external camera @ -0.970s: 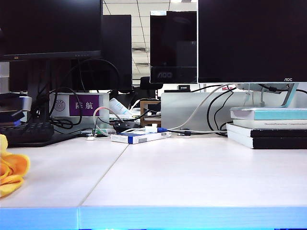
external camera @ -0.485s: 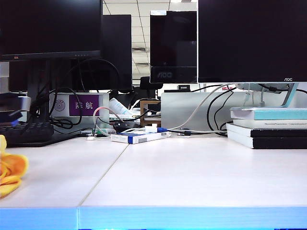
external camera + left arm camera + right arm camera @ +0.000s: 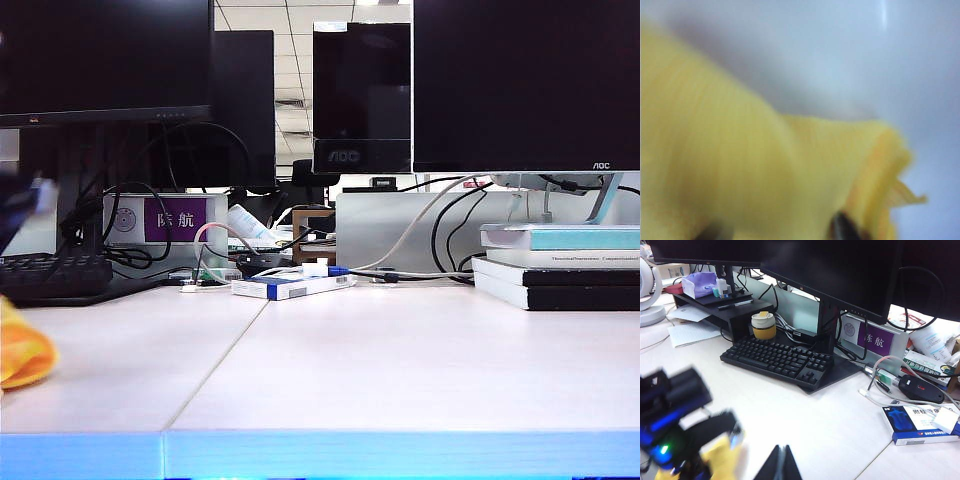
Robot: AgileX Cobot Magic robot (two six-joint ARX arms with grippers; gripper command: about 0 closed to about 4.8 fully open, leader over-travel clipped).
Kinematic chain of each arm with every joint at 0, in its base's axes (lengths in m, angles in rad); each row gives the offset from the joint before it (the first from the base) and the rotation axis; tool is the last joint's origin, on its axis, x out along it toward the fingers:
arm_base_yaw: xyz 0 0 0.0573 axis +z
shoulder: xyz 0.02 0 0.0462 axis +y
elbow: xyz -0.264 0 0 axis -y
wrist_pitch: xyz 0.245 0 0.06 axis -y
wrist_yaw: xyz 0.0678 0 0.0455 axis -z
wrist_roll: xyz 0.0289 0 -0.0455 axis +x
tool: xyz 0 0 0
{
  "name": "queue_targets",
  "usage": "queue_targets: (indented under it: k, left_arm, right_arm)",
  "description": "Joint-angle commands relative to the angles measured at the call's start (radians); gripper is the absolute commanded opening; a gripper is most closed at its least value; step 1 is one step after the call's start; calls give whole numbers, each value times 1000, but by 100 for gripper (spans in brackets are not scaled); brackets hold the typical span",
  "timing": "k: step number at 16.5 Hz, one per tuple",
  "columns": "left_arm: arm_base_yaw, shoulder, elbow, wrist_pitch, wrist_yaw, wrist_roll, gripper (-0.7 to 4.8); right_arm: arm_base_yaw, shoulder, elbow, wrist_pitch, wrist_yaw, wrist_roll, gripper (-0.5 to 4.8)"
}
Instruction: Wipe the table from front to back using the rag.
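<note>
Folds of soft yellow cloth fill the left wrist view, where the rag [image 3: 740, 170] lies blurred on the smooth, pale table [image 3: 850, 55]; the dark fingertips [image 3: 842, 227] of the left gripper [image 3: 775, 232] sit partly sunk in the fabric, and they are opening, not pinching it. From the exterior view, the rag [image 3: 22, 350] is a rounded orange-yellow lump at the far left edge of the whitish table [image 3: 400, 370], near its bright blue front strip. The right gripper [image 3: 781, 462] hangs above the table with its dark tapered fingers pressed together, holding nothing, and looks across at the blurred left arm [image 3: 675, 410] over the cloth. A black keyboard [image 3: 777, 360] and a flat blue-and-white box [image 3: 920, 422] lie well apart from the rag.
</note>
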Motion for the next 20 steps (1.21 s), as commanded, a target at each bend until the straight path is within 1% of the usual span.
queue_targets:
  k: [1,2,3,4,5,7,8,9,10,11,12,13,14,16,18,20]
  left_arm:
    - [0,-3,54,42,1,-2,277]
    - [0,-3,73,43,0,-2,272]
    - [0,-3,99,34,2,-2,218]
    - [0,-3,129,12,11,-1,5]
    - [0,-3,149,2,30,-1,-7]
    - [0,-3,191,-26,89,-2,-6]
    - [0,-3,287,-97,131,-2,102]
    - [0,-3,341,-118,130,-2,250]
    - [0,-3,360,-122,130,-1,250]
    - [0,-3,378,-126,127,2,247]
    - [0,-3,390,-132,128,2,208]
    - [0,-3,397,-140,128,2,5]
    - [0,-5,400,-142,132,2,-5]
    - [0,-22,400,-136,136,3,-8]
    - [0,-66,400,-122,135,2,-7]
    - [0,-153,400,-100,122,-2,-7]
  right_arm:
    - [1,-2,5,18,-3,-3,-1]
    - [1,-2,5,18,-3,-3,-1]
    - [0,-2,5,18,-3,-3,-1]
    - [0,-2,5,18,-2,-3,-1]
    - [0,-2,5,18,-2,-3,-1]
    - [0,-2,5,18,-2,-3,-1]
    - [0,9,5,18,-3,-3,-1]
    - [0,16,5,16,-3,-3,-1]
    - [0,24,5,19,-3,-3,-1]
    - [0,30,5,18,-3,-3,-1]
    - [0,35,5,18,-3,-3,-1]
    - [0,36,5,18,-3,-3,-1]
    - [0,39,5,18,-3,-3,-1]
    - [0,39,5,18,3,-3,-1]
    - [0,31,5,19,42,-3,-1]
    - [1,8,3,12,82,-3,-1]
